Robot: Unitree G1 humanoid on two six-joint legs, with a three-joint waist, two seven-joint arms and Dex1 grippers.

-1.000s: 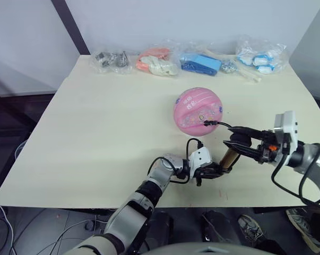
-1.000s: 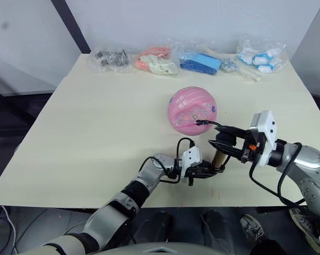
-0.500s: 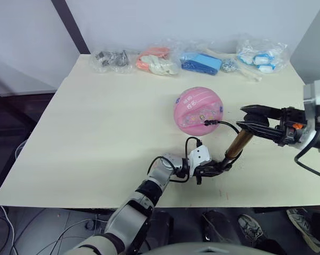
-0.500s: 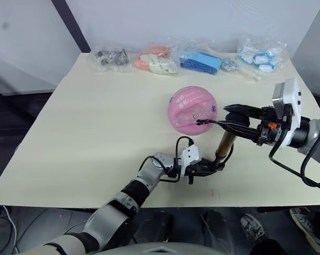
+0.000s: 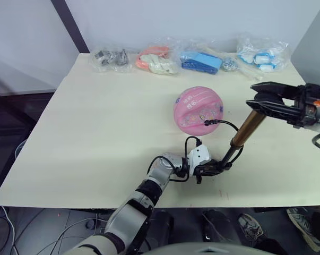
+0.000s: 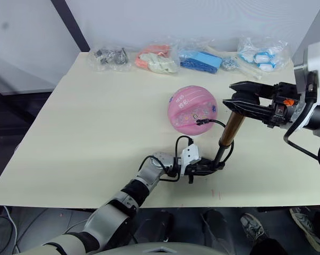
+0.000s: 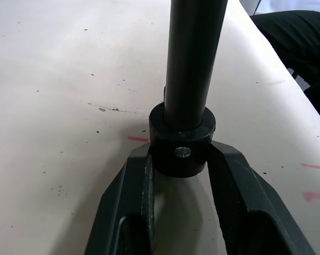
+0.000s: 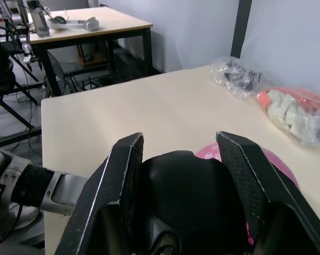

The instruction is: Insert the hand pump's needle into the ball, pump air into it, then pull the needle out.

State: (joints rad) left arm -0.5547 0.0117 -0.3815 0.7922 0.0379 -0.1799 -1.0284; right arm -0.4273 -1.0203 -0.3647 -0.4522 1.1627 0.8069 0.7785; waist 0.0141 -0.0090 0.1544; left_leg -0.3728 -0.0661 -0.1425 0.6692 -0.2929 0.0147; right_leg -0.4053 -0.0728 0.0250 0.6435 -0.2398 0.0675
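Near the table's (image 5: pixel 85 133) front edge, the left gripper (image 5: pixel 215 168) clamps the hand pump's (image 5: pixel 248 127) base, the right gripper (image 5: pixel 260 98) grips its handle, beside the ball (image 5: pixel 198 110).

Cream table (image 5: pixel 96 122) w/ pink ball (image 5: pixel 198 110) mid-right, pump foot (image 7: pixel 182 139) near front edge, 4 plastic bags (image 5: pixel 160 61) along far edge.

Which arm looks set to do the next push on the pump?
The right. Its claw grips the top of the raised hand pump, ready to press down, while the left claw pins the base.
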